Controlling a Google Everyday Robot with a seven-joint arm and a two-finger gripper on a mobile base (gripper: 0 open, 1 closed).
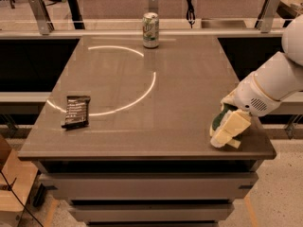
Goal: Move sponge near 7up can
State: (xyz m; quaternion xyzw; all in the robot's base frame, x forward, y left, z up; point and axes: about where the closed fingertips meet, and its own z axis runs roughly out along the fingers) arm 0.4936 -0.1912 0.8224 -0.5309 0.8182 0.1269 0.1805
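The sponge (219, 119) lies at the table's front right corner. Only a strip of its dark green top and a bit of pale foam show, because my gripper (228, 132) sits right on top of it and covers most of it. The white arm reaches in from the right edge. The 7up can (150, 30) stands upright at the far edge of the table, near the middle, well away from the sponge and the gripper.
A flat black snack wrapper (76, 111) lies near the table's left front edge. A bright curved light reflection crosses the grey table top (142, 93). Metal rails and posts run behind the table. The table top ends at the right edge beside the sponge.
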